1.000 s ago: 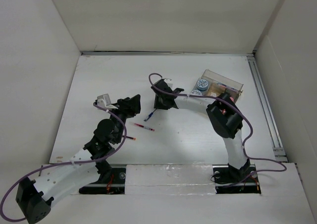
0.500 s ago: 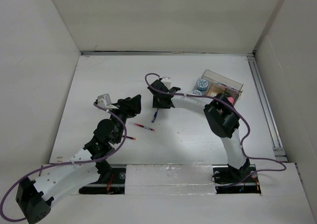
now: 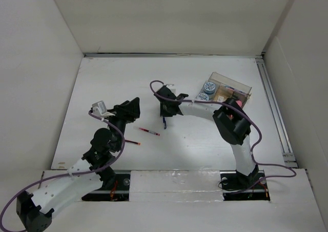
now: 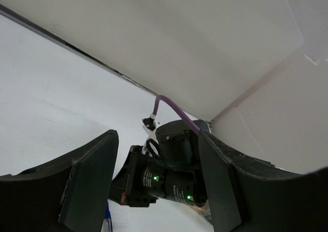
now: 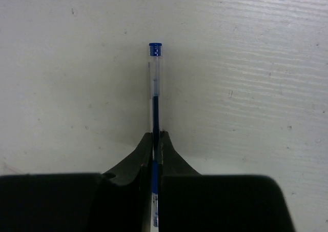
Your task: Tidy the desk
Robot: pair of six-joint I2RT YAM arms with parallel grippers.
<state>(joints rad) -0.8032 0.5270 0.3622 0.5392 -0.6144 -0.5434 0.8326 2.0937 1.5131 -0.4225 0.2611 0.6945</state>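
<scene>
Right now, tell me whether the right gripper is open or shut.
The right gripper is shut on the blue pen: its fingertips pinch the clear barrel with no gap.

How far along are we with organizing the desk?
Done: two rolls sit in the clear tray. In hand: the right pincer is shut on the blue pen. Left: a red pen and a second pen lie loose on the desk; the left pincer is open and empty.
</scene>
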